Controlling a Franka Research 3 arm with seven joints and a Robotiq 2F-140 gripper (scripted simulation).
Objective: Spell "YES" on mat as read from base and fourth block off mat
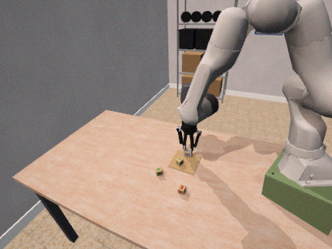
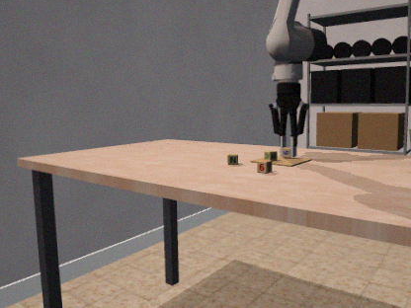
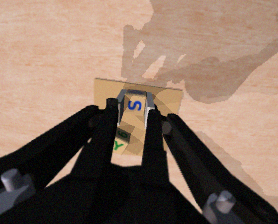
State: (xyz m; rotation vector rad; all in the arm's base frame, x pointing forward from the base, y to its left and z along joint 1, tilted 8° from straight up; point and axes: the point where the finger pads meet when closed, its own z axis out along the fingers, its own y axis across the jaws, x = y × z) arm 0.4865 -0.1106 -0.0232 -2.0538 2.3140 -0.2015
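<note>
The tan mat point(image 1: 184, 162) lies flat on the table in front of the robot's base. My gripper point(image 1: 188, 152) points straight down over its far part and is shut on the block with a blue S point(image 3: 133, 106), which sits on the mat or just above it; I cannot tell which. A block with a green Y point(image 3: 122, 137) point(image 1: 179, 161) lies on the mat right beside it. A block with a green N point(image 2: 232, 160) and a block with a red letter point(image 2: 264, 166) lie on the bare table off the mat.
The robot's green base point(image 1: 297, 194) stands at the table's right side. A shelf with boxes point(image 1: 203, 42) stands behind the table, away from it.
</note>
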